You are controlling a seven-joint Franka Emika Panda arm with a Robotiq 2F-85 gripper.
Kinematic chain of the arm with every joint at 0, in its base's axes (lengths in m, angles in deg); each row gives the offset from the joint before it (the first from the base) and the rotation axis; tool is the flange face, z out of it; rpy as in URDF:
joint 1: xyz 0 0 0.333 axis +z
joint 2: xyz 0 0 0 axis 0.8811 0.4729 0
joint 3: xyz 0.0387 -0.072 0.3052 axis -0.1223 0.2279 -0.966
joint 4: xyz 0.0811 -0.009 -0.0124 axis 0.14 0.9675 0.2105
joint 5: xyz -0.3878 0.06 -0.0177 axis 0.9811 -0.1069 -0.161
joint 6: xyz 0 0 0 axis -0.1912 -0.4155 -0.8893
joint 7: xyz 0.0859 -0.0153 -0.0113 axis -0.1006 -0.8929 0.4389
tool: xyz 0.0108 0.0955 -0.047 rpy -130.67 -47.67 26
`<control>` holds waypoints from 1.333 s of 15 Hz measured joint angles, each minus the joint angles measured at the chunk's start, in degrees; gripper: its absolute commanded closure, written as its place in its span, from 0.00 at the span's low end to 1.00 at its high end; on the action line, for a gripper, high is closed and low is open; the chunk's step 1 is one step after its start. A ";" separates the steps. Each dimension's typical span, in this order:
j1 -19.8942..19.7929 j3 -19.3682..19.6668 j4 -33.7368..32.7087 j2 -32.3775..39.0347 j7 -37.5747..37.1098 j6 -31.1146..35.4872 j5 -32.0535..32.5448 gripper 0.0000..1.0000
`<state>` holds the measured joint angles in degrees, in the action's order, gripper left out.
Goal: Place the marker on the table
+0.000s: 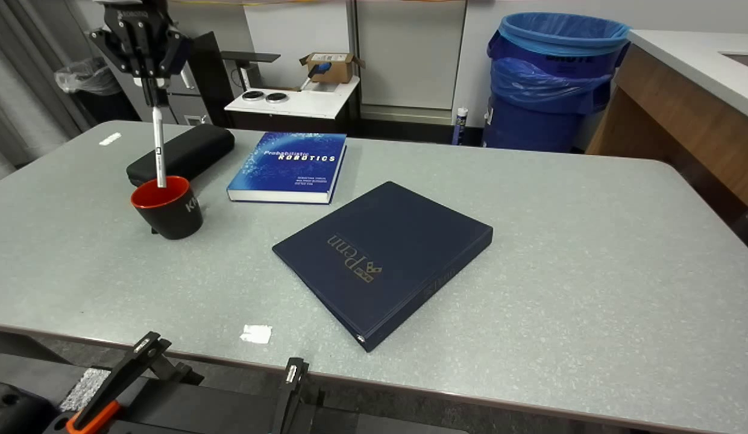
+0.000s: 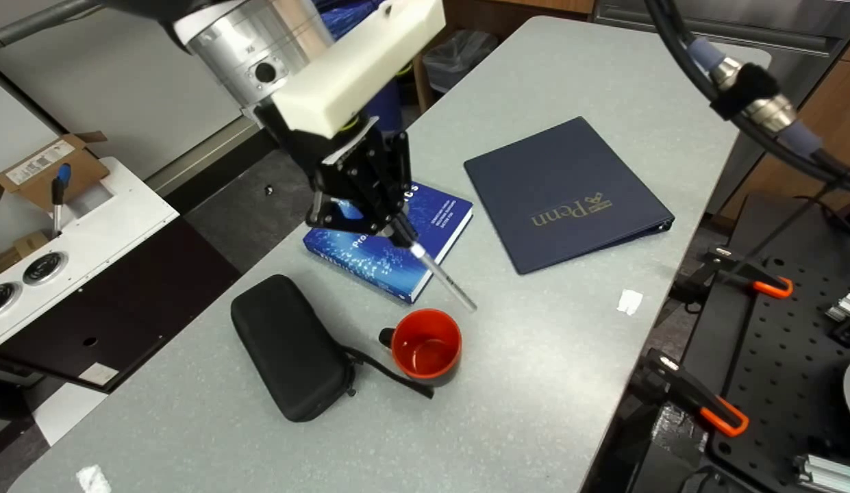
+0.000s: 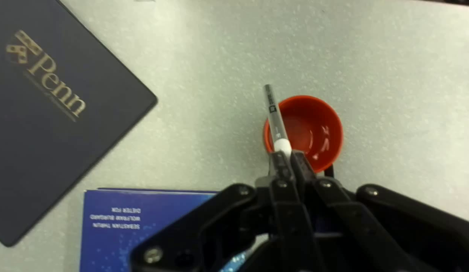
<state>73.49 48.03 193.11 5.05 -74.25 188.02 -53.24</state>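
Observation:
My gripper [image 3: 288,154] is shut on the marker, a slim grey stick with a white band near the fingers. The marker [image 3: 275,113] points down from the fingertips, its upper end hidden between them. In both exterior views the gripper [image 1: 156,99] [image 2: 405,236] holds the marker [image 1: 158,144] [image 2: 444,275] in the air, slightly tilted, its lower tip free. The black cup with red inside [image 1: 175,220] [image 2: 428,342] stands upright below and close by; in the wrist view the marker crosses its rim [image 3: 334,117]. The light grey speckled table [image 1: 590,271] [image 2: 534,438] lies beneath.
A hard black case [image 1: 190,150] [image 2: 288,349] lies beside the cup, its strap near the cup. A blue robotics book [image 1: 289,166] and a dark blue Penn binder [image 1: 389,253] lie on the table. Clamps [image 1: 289,386] sit along the near edge.

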 measured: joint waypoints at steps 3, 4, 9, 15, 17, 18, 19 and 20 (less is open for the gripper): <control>-0.16 1.74 0.71 -0.02 -0.26 -4.97 4.00 0.98; -0.17 2.15 1.20 0.69 -0.47 -5.36 5.18 0.98; 0.25 2.43 1.82 8.74 -2.96 -2.80 6.76 0.98; 3.06 3.69 1.79 15.44 -11.91 11.66 10.65 0.98; 3.94 4.28 1.79 16.62 -14.05 15.21 10.67 0.68; 4.33 4.61 1.80 17.05 -14.99 16.55 10.68 0.60; 4.68 4.90 1.80 17.37 -15.75 17.69 10.68 0.53; 4.96 5.12 1.80 17.55 -16.36 18.32 10.68 0.45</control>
<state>78.45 53.15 194.92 22.60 -90.61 206.34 -42.57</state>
